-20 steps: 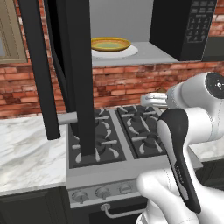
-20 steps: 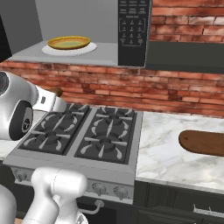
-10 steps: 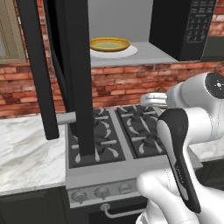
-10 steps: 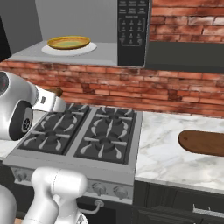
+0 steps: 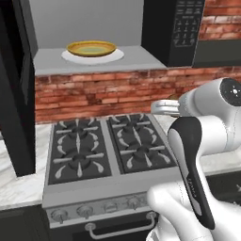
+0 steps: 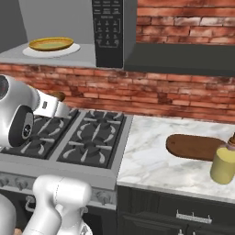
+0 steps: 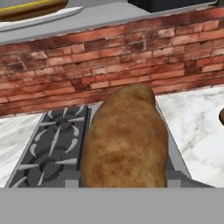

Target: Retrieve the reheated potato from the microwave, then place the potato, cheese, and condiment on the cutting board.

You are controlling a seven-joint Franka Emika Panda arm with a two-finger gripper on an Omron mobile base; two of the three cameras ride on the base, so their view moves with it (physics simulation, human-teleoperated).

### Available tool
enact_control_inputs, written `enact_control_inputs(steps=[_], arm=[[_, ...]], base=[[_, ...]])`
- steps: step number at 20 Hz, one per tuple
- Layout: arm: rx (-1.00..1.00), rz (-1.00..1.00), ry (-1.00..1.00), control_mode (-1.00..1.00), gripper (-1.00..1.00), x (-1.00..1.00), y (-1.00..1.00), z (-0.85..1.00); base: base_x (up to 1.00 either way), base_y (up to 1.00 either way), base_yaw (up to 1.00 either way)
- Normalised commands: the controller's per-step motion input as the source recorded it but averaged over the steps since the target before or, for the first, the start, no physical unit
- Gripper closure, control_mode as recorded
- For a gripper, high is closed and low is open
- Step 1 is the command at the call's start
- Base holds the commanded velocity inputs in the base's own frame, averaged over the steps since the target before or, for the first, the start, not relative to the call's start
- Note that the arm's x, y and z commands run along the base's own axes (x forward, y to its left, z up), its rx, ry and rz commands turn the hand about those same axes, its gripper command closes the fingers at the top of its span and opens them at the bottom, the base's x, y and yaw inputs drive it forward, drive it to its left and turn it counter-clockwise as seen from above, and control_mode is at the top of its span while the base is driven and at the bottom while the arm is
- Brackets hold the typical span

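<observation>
Hand [image 6: 58,97] sits over the back of the stove [image 6: 87,137], just in front of the brick wall [image 6: 183,98], at about 9 o'clock in the right base view. Jaws partly closed around the potato [image 7: 124,140]; brown-tan lump fills the middle of the hand view, held above the burners. In the right base view a brown bit of the potato shows at the hand's tip; in the left base view the hand [image 5: 164,108] points toward 9 o'clock from the arm, at roughly 3 o'clock of the stove.

Microwave [image 6: 108,32] is up at 12 o'clock, door swung open, black door slab [image 5: 16,89] standing at the far 9 o'clock edge of the left base view. Light grey interior holds a white turntable plate [image 5: 114,55] with a yellow bowl [image 5: 91,48] on it.

Cutting board [image 6: 195,147] lies flat on the marble counter [image 6: 151,160], at 3 o'clock from the stove, well apart from the hand. Condiment [image 6: 223,163] bottle stands upright at the board's 4 o'clock end, touching or just overlapping its edge, can't tell which. Potato not on the board yet.

Stove knobs [image 5: 84,211] and oven handle [image 5: 120,228] at 6 o'clock in the left base view.
</observation>
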Motion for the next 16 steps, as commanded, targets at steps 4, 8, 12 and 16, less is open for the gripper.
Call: enact_control_inputs(steps=[4,8,12,16], arm=[[0.0,0.0,0.0,1.0,1.0,0.0,0.0,0.0],[0.0,0.0,0.0,1.0,1.0,0.0,0.0,0.0],[0.0,0.0,0.0,1.0,1.0,0.0,0.0,0.0],[0.0,0.0,0.0,1.0,1.0,0.0,0.0,0.0]], base=[[-0.06,-0.64,0.0],[-0.01,-0.68,0.0],[0.0,-0.69,0.0],[0.0,-0.67,0.0]])
